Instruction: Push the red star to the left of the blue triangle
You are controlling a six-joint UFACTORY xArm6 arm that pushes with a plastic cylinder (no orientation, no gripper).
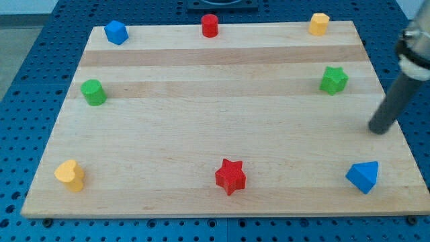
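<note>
The red star (230, 176) lies near the view's bottom edge of the wooden board (215, 121), at the middle. The blue triangle (363, 176) lies at the bottom right, well apart from the star, at about the same height in the view. My tip (379, 130) rests on the board near its right edge, above and slightly right of the blue triangle, and far to the right of the red star. It touches no block.
A green star (333, 80) sits at the upper right, a yellow hexagon (318, 23) at the top right. A red cylinder (209, 25) is at top middle, a blue block (116, 32) top left, a green cylinder (93, 92) at left, a yellow heart (70, 175) bottom left.
</note>
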